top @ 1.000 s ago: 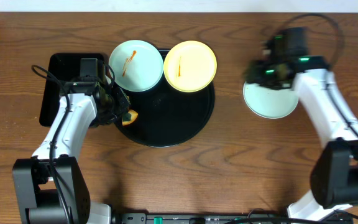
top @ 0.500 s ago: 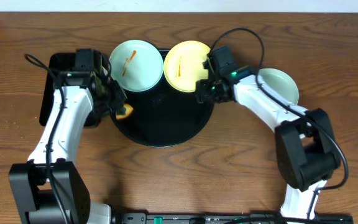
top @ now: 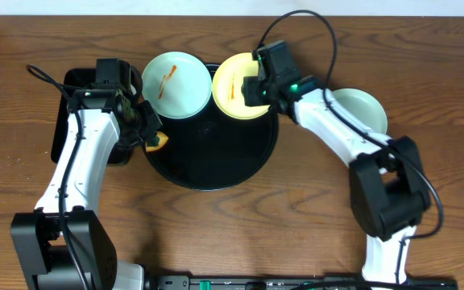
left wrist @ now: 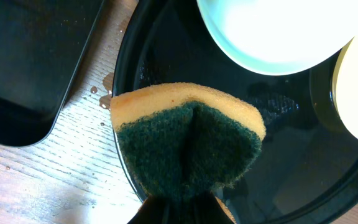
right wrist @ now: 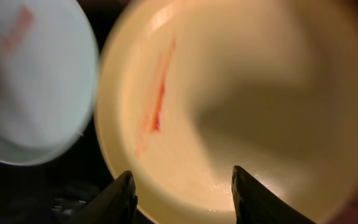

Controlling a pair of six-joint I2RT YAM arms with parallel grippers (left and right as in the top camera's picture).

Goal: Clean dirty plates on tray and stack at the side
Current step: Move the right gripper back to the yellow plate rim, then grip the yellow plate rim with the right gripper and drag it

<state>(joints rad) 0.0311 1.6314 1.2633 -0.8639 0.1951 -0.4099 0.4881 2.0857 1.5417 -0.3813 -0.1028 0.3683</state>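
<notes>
The round black tray point(top: 216, 161) holds a pale blue-green plate point(top: 176, 74) and a pale yellow plate point(top: 234, 90) at its far rim, each with a reddish sauce streak. A second blue-green plate point(top: 362, 109) lies on the table at the right, with no streak showing. My right gripper point(top: 250, 90) is open just above the yellow plate point(right wrist: 229, 106), its streak point(right wrist: 159, 99) ahead of the fingers. My left gripper point(top: 150, 137) is shut on a yellow and green sponge point(left wrist: 188, 140) over the tray's left rim point(left wrist: 122, 149), below the blue-green plate point(left wrist: 266, 37).
A smaller black rectangular tray point(top: 75, 89) lies left of the round one, also in the left wrist view point(left wrist: 23, 68). Water drops sit on the wood point(left wrist: 101, 96) between the two trays. A cable arcs over the right arm.
My right gripper moved from the yellow plate's right rim to over the plate itself. My left gripper with the sponge shifted slightly up and left along the tray's rim.
</notes>
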